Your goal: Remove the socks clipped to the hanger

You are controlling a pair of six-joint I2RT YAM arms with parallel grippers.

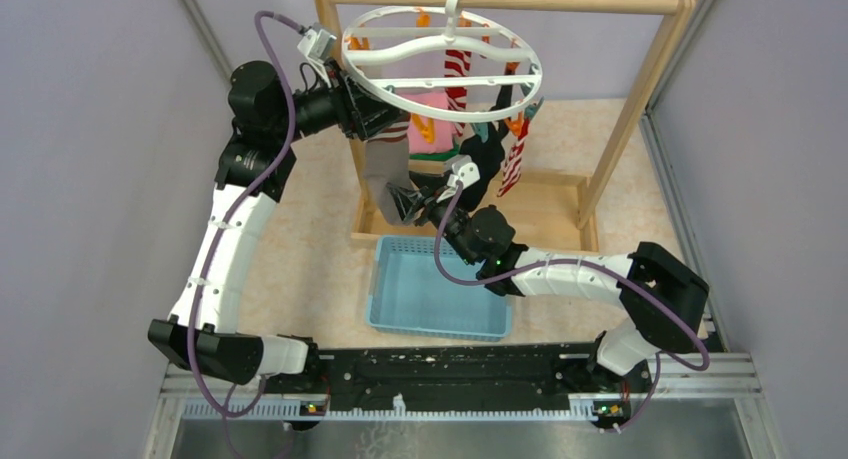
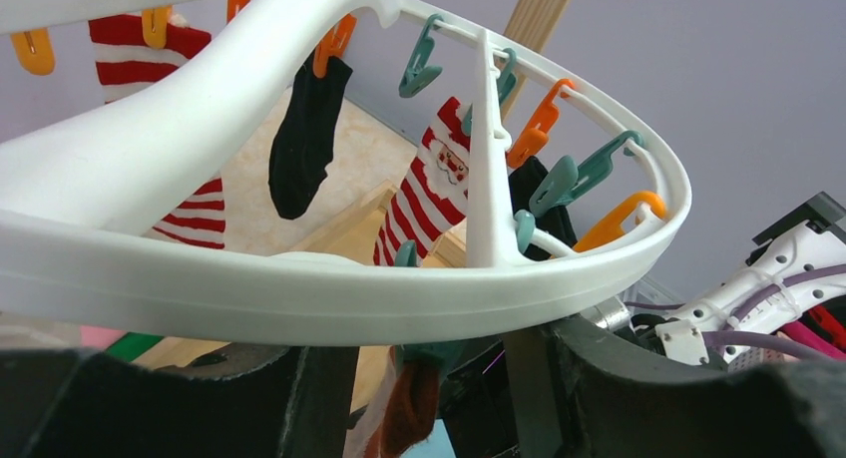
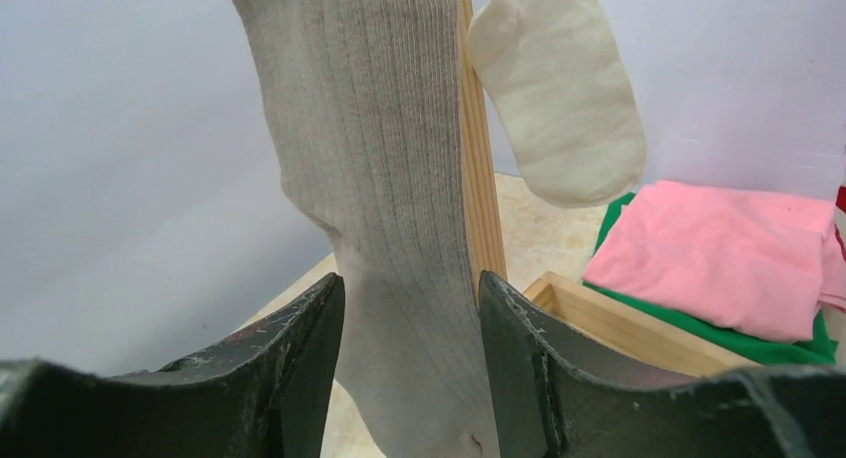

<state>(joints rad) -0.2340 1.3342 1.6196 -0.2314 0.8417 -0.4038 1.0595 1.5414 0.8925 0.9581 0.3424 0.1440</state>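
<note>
Hanger: a white ring hooked over the top bar of a wooden rack, in the upper middle of the overhead view, with orange and teal clips round its rim.

Left gripper: raised to the ring's near-left rim. In the wrist view its jaws stand apart just under the rim, one on each side of a teal clip that pinches a brown cuff. Neither finger clearly touches the clip.

Right gripper: lower, centre frame, part open around the grey sock. In its wrist view the ribbed cloth fills the gap between both fingers.

Grey sock: hangs from the ring's near-left rim down to the right gripper, drawn long and straight in front of a rack post.

Other socks: a black sock on an orange clip and a red-and-white Santa sock beside it, both hanging free. Another striped sock shows partly behind the rim at left. A white sock dangles at the top of the right wrist view, just right of the post.

Cloth: a folded pink-and-green piece lies on the table, behind the rack's base and the socks.

Basket: a blue one sits on the table just in front of the rack, below the right gripper in the overhead view.
</note>
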